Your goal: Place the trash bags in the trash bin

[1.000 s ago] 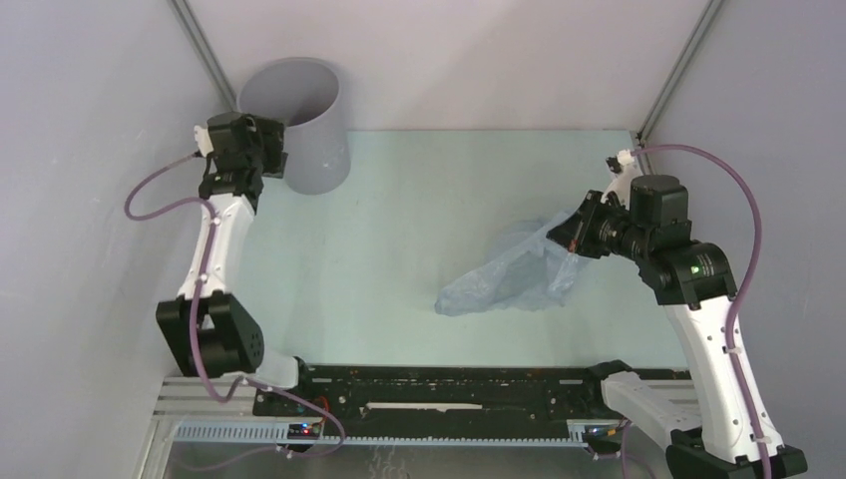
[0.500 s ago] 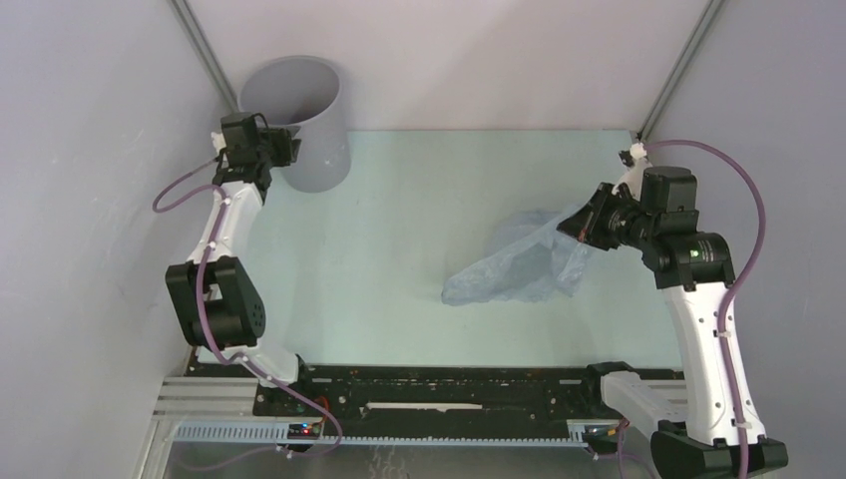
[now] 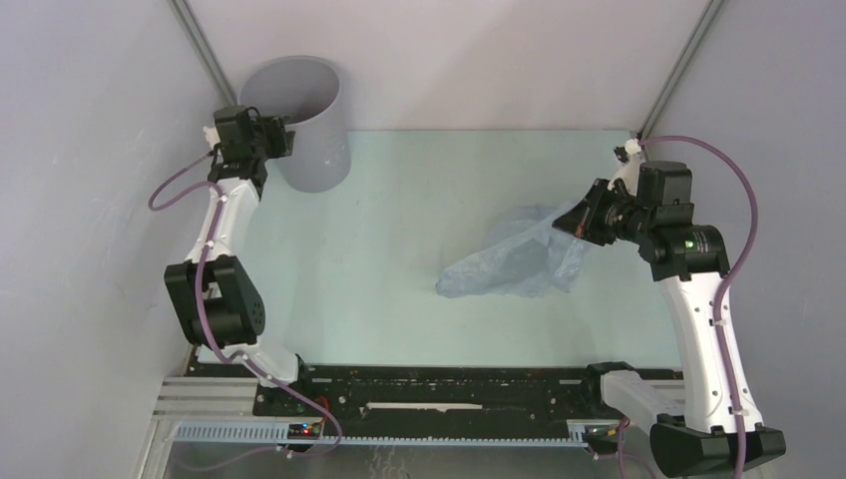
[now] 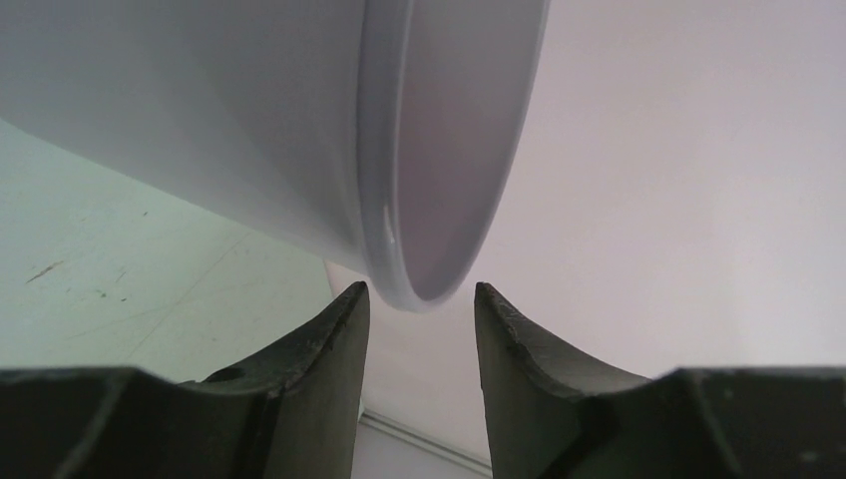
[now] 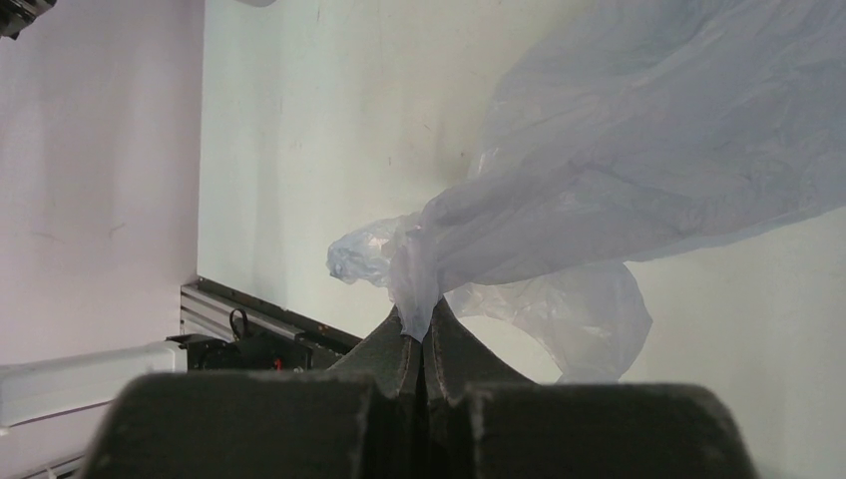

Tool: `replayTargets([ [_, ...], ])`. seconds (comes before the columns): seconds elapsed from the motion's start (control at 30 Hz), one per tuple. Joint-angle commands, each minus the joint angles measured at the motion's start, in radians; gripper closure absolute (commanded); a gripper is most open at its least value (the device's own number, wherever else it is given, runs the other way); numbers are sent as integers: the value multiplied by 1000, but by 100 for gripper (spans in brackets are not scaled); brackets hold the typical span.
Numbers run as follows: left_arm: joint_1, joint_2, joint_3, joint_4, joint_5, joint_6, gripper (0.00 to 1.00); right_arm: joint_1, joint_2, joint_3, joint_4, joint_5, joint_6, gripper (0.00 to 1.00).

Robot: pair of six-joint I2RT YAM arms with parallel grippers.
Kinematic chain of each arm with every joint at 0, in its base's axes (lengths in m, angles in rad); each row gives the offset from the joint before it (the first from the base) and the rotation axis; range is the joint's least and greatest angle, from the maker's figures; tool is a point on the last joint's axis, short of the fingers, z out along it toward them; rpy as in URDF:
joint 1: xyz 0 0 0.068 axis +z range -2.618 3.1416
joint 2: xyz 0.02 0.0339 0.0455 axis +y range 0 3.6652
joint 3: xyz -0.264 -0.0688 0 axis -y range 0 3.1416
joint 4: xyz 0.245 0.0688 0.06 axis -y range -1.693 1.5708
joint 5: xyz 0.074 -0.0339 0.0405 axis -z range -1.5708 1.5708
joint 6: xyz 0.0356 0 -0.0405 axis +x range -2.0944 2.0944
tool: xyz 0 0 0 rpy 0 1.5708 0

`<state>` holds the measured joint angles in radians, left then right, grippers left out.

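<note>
Bag (image 3: 509,261) hangs pinched in my right jaws, draping onto the worktop (image 3: 399,220) well apart from the bin (image 3: 309,120) — transfer not yet done, I judge — left jaws parted at its rim.

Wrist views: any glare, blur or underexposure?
Left wrist: the bin has a small glare streak on its rim, and the left tool is dark, nearly a silhouette. Right wrist: the bag is evenly lit with readable wrinkles, while the right tool is dark and soft.
</note>
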<state>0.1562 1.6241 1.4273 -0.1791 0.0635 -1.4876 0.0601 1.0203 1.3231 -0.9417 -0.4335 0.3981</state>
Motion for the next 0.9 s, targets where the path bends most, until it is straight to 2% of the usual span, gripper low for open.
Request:
replayTargets([
  [0.0,12,40,86,35,-3,-43,53,-5,-15,36,25,-6,-8,100],
  [0.3,12,66,140,-50,-16,-35,52,-8,-28,36,26,10,1,100],
  [0.5,21,104,154,-36,-7,-39,48,-8,-28,36,35,17,8,100],
  [0.7,20,140,193,-50,-1,-44,49,-8,-25,31,51,16,20,100],
  [0.77,20,141,198,-56,-13,-36,51,-8,-25,29,56,15,23,100],
  [0.87,21,141,203,-56,-10,-25,61,-9,-26,29,58,12,26,100],
])
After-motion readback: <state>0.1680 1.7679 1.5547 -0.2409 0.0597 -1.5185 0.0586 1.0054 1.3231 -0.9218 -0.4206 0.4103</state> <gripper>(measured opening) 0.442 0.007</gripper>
